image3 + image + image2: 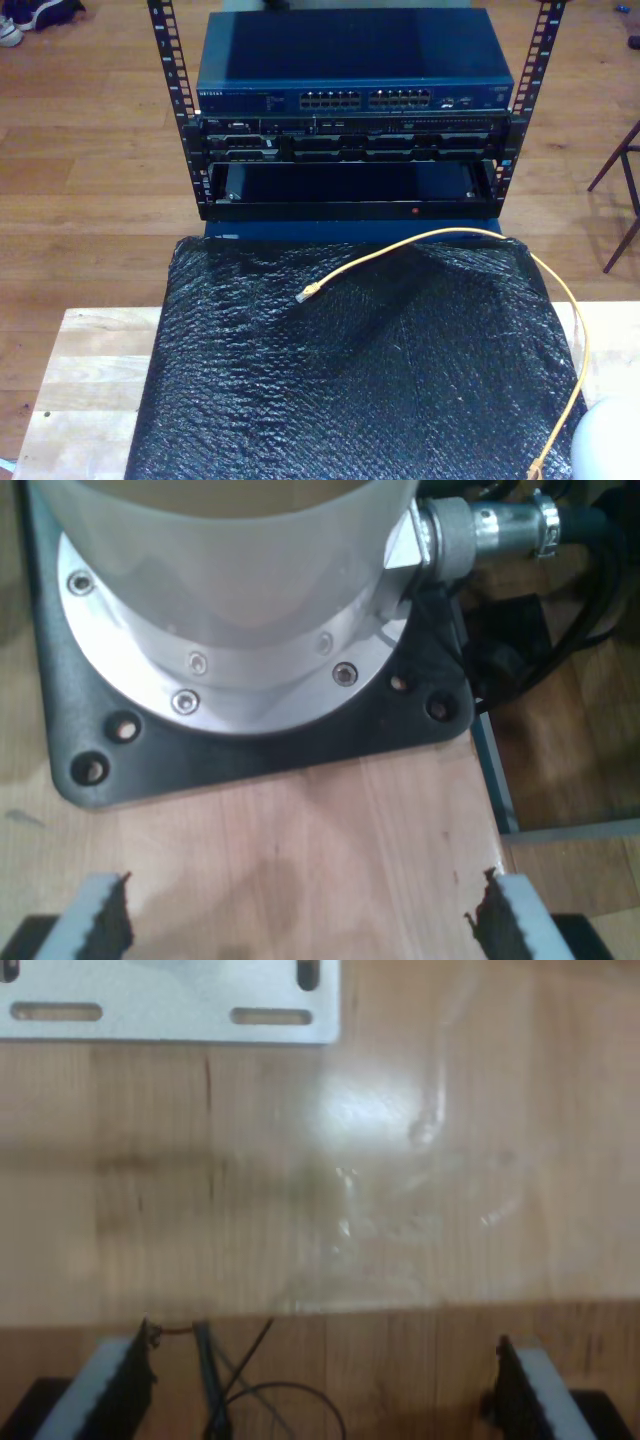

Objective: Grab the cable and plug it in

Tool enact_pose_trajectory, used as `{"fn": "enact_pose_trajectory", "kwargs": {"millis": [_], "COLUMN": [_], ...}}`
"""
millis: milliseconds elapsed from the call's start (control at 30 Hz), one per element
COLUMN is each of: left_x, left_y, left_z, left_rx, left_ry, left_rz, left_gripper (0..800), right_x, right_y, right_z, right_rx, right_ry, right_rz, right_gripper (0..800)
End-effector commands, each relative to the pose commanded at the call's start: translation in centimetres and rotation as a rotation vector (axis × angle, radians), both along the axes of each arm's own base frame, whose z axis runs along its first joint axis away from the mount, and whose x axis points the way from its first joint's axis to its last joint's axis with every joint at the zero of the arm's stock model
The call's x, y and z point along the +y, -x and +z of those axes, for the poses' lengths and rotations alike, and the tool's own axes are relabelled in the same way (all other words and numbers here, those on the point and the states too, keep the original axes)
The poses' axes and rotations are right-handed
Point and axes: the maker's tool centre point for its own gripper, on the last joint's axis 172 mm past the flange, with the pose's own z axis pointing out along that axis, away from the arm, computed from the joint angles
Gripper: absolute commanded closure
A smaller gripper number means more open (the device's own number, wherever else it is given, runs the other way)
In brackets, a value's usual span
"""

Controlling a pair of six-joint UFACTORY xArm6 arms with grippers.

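While my first gripper (300, 920) and my second gripper (320, 1390) hang wide and empty, the limp, light yellow cable (440, 236) looks best pinched just behind its clear plug (306, 294).

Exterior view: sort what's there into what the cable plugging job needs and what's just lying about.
For the job:
- yellow cable, draped over the black mat
- its clear plug, resting on the mat
- network switch with its rows of ports, in the rack

Just lying about:
- black mat
- wooden table
- shoes on the floor
- chair legs
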Motion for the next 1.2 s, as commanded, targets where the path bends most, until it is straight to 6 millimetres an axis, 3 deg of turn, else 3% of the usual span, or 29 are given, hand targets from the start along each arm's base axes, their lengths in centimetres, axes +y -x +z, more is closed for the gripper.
{"fn": "enact_pose_trajectory", "kwargs": {"millis": [267, 533, 667, 833, 967, 1200], "left_x": [0.3, 1.0, 0.2, 0.0, -0.7, -2.0], "left_y": [-0.7, -4.2, -5.9, -7.5, -10.3, -14.3], "left_z": [4.5, 8.1, 10.0, 10.7, 11.4, 12.4], "left_rx": [0.010, -0.059, -0.039, 0.026, 0.030, 0.082], "left_ry": [0.067, 0.085, 0.113, 0.084, 0.066, 0.013], "left_rz": [0.031, 0.103, 0.085, 0.088, 0.087, 0.031], "left_gripper": [0, 0, 0, 1, 0, 0], "right_x": [-0.9, -2.1, -2.3, -2.7, -2.3, 0.3], "right_y": [-0.9, -4.4, -6.1, -8.9, -11.8, -18.1], "right_z": [4.5, 7.0, 8.4, 10.0, 11.7, 14.5], "right_rx": [0.021, 0.081, 0.111, 0.122, 0.117, 0.128], "right_ry": [-0.027, -0.034, -0.061, -0.068, -0.092, -0.221], "right_rz": [-0.096, -0.177, -0.214, -0.288, -0.337, -0.356], "right_gripper": [3, 3, 3, 3, 4, 6]}}
